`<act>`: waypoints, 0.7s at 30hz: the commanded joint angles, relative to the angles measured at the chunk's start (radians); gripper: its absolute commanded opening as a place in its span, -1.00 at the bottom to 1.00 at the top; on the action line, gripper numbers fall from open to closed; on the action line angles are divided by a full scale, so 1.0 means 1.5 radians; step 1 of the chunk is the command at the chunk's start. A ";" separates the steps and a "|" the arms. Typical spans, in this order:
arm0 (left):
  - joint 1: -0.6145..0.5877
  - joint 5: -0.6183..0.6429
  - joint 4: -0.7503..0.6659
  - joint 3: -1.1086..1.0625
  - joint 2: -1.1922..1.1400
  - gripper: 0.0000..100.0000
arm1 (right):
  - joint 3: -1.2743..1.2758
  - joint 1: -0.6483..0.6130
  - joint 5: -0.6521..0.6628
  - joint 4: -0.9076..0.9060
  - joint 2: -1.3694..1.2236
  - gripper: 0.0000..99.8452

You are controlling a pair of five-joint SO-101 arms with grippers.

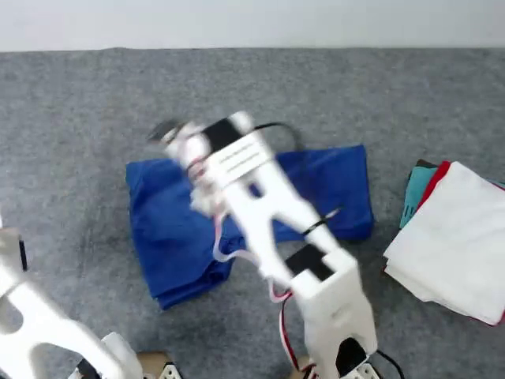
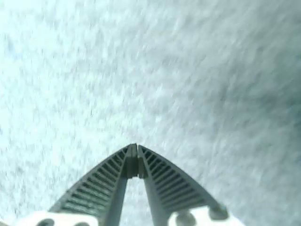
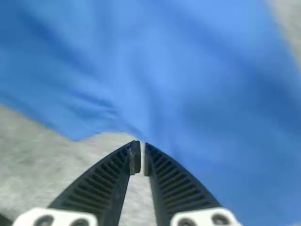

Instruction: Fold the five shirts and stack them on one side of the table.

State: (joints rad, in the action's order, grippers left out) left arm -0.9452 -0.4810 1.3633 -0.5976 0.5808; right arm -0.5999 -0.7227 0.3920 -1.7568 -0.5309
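A blue shirt (image 1: 181,229) lies partly folded and rumpled in the middle of the grey table. My right arm stretches over it, and its gripper (image 1: 170,134) hangs near the middle of the shirt's near edge. In the right wrist view that gripper (image 3: 140,145) is shut, its tips over the border between blue cloth (image 3: 197,84) and grey surface, with nothing seen between the fingers. My left gripper (image 2: 136,149) is shut over bare grey surface. The left arm (image 1: 31,316) sits at the near left corner.
A stack of folded shirts (image 1: 461,237) rests at the right edge, white on top with red and teal edges (image 1: 414,193) showing beneath. The grey felt table (image 1: 79,118) is open at the far side and on the left.
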 commanded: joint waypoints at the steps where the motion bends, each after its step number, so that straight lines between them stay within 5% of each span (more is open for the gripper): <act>1: -0.047 -0.048 -0.027 -0.028 0.021 -0.99 | 0.014 -0.095 0.008 -0.025 0.048 -0.68; 10: -0.081 -0.080 -0.026 -0.039 0.021 -0.99 | 0.060 -0.255 0.008 -0.020 0.015 -0.53; 21: -0.081 -0.081 0.003 -0.035 0.027 -0.99 | 0.060 -0.300 0.006 -0.011 -0.071 -0.53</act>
State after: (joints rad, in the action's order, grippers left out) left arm -1.0618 -0.5930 1.3495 -0.6605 0.5854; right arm -0.5033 -1.1676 0.3951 -1.7568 -0.6322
